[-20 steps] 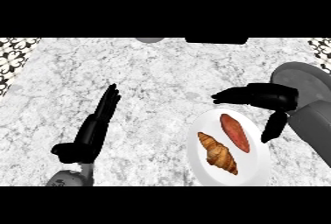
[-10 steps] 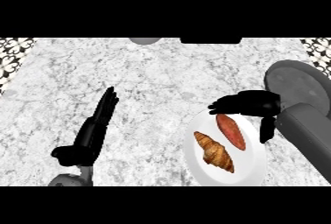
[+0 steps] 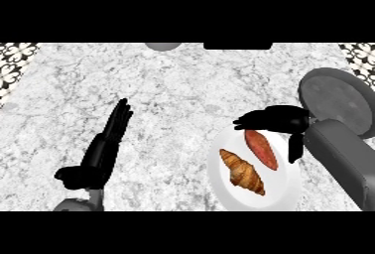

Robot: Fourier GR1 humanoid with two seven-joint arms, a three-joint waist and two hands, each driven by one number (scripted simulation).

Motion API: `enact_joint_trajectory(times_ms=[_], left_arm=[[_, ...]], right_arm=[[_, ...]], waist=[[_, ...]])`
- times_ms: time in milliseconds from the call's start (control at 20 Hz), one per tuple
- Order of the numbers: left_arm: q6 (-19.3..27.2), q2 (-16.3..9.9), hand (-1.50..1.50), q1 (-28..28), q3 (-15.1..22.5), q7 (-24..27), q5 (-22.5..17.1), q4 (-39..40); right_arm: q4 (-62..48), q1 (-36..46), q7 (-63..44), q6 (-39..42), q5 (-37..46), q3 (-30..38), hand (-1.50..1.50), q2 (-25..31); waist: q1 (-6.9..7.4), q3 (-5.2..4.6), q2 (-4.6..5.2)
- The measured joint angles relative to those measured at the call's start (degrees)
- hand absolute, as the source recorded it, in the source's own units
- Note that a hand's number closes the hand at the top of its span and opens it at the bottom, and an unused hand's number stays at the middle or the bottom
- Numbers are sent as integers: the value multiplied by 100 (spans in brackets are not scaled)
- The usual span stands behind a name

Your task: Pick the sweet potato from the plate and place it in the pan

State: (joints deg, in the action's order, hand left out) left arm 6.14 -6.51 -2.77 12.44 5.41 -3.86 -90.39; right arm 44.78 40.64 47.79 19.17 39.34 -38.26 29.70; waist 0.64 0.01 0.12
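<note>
Counter: marble in white and grey fills the view, with patterned tile at the top left and top right corners.
Plate: white plate lies at the lower right of the counter, looking taller than wide.
Sweet potato: reddish sweet potato lies on the plate's upper right part, slanting from upper left to lower right, just beside the croissant.
Croissant: brown croissant lies on the plate's middle, to the left of and below the sweet potato.
Pan: grey round pan sits at the right edge, just above and right of the plate, partly covered by the right forearm.
Right hand: right hand hangs over the plate's top edge, fingers pointing left above the sweet potato's upper end and the thumb hanging down to the potato's right; it is spread around the potato and not closed on it; contact cannot be told.
Left hand: left hand rests on the left of the counter, fingers straight and pointing up, well apart from the plate.
</note>
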Motion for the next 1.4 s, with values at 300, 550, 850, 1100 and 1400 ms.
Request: enact_joint_trajectory(times_ms=[300,550,850,1100,1400], left_arm=[[-34,81,0,-45,-86,56,61,122],[-67,134,0,47,-75,61,137,63],[-181,108,0,22,-161,35,103,25],[-246,119,0,60,-197,48,116,17],[-271,169,0,112,-218,59,157,-8]], right_arm=[[-416,-73,127,-177,264,137,-150,-346],[-866,59,96,-224,612,209,-150,-663],[-1305,245,372,-661,1142,74,150,-905],[-1744,415,678,-1107,1429,186,150,-1108],[-1719,321,852,-1432,1513,499,150,-1151]], waist=[[-12,0,0],[0,0,-1],[29,-22,-34],[33,-43,-74],[11,-45,-76]])
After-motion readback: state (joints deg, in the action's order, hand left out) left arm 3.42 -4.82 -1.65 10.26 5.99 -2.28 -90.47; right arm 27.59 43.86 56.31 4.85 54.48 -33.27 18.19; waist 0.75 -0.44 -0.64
